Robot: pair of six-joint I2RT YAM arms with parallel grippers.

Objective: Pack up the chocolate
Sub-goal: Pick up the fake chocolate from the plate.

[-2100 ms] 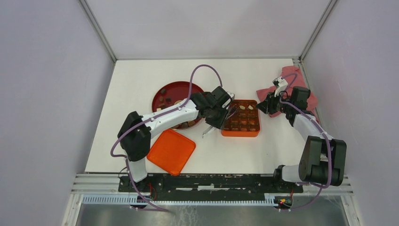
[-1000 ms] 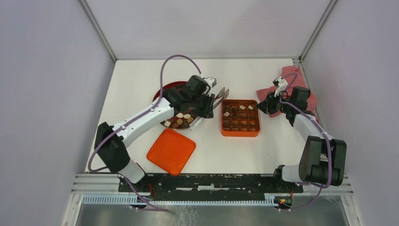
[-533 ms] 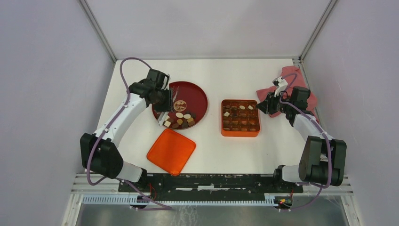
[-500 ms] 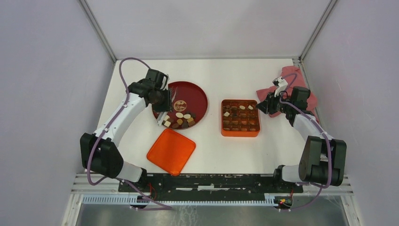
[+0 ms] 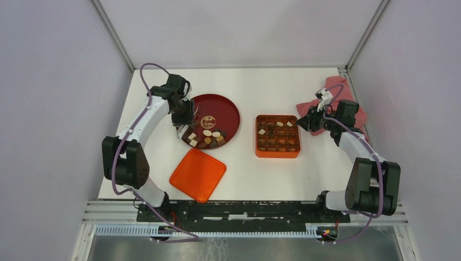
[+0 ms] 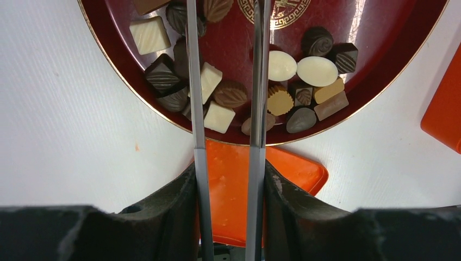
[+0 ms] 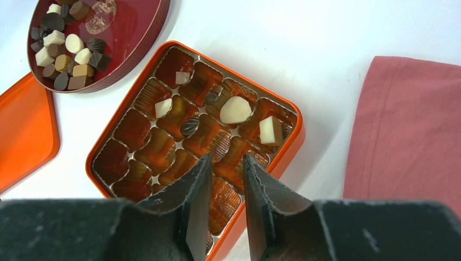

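Observation:
Several chocolate pieces (image 6: 282,81), dark, tan and cream-white, lie bunched on the near part of the round dark red plate (image 5: 225,109). My left gripper (image 6: 228,174) is shut on a pair of metal tweezers (image 6: 195,109). Their two arms stand apart above the plate's left side, and their tips run out of the wrist view. The square orange box (image 5: 278,155) sits to the right, with a few chocolates (image 7: 235,109) in its far compartments. My right gripper (image 7: 227,163) hovers over the box's right edge, slightly open, with nothing between its fingers.
The box's orange lid (image 5: 198,174) lies flat in front of the plate, close to its near rim. A red cloth (image 5: 337,89) is bunched at the table's far right, behind my right arm. Grey walls enclose the table on three sides.
My left arm has swung from the box back across the plate, and the tweezers now hang over the plate's left side. The right arm has not moved.

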